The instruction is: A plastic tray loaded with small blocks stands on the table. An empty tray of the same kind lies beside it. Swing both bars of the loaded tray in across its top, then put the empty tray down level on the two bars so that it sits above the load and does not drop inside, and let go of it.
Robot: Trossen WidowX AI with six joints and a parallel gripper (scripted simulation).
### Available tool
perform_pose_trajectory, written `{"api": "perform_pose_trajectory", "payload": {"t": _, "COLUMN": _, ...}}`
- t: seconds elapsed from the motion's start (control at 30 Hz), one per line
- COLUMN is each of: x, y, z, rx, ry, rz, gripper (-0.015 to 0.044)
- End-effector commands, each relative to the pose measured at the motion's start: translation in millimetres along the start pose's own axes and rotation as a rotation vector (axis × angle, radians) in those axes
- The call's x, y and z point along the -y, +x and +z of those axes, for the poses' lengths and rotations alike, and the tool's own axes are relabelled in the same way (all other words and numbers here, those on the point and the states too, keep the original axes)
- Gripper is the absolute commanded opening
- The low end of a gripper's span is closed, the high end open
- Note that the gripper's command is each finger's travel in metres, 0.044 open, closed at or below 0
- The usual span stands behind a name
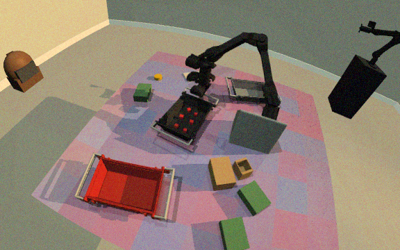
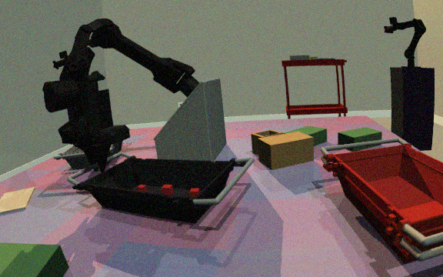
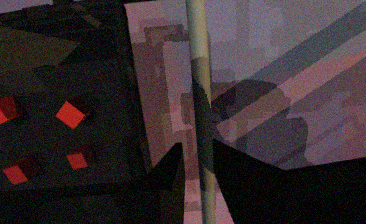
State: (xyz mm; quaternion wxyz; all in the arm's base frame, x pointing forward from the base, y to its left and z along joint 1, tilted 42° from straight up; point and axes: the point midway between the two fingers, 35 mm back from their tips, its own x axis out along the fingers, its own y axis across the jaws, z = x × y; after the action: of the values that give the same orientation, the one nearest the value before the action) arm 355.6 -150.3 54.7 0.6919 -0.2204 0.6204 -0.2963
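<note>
The loaded black tray (image 1: 172,116) (image 2: 148,209) (image 3: 101,135) holds several small red blocks (image 1: 181,116) (image 2: 167,188) (image 3: 73,115). Its near wire bar (image 1: 169,135) (image 2: 236,181) and its far wire bar (image 1: 212,98) (image 2: 69,178) (image 3: 199,35) are both swung outward over the ends. My gripper (image 1: 197,93) (image 2: 102,169) (image 3: 195,147) points down at the far bar, its fingers slightly open. In the wrist view the bar runs between the fingertips; contact cannot be told. An empty red tray (image 1: 132,168) (image 2: 371,204) stands apart with its bars swung out.
A grey tray (image 1: 248,91) stands at the back. A slanted grey block (image 1: 257,132) (image 2: 214,119) is beside my arm's base. Tan boxes (image 1: 222,173) (image 2: 287,150) and green blocks (image 1: 254,197) (image 1: 142,92) stand around. A flat cream piece (image 2: 12,201) lies beyond the loaded tray.
</note>
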Motion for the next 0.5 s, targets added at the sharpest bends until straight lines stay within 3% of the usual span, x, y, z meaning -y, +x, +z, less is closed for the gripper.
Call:
{"api": "perform_pose_trajectory", "payload": {"t": 0.0, "x": -11, "y": -13, "z": 1, "rx": 0.007, "ry": -0.001, "rz": 0.011, "gripper": 0.0084}}
{"api": "perform_pose_trajectory", "payload": {"t": 0.47, "x": -40, "y": -20, "z": 1, "rx": 0.007, "ry": -0.001, "rz": 0.013, "gripper": 0.0084}}
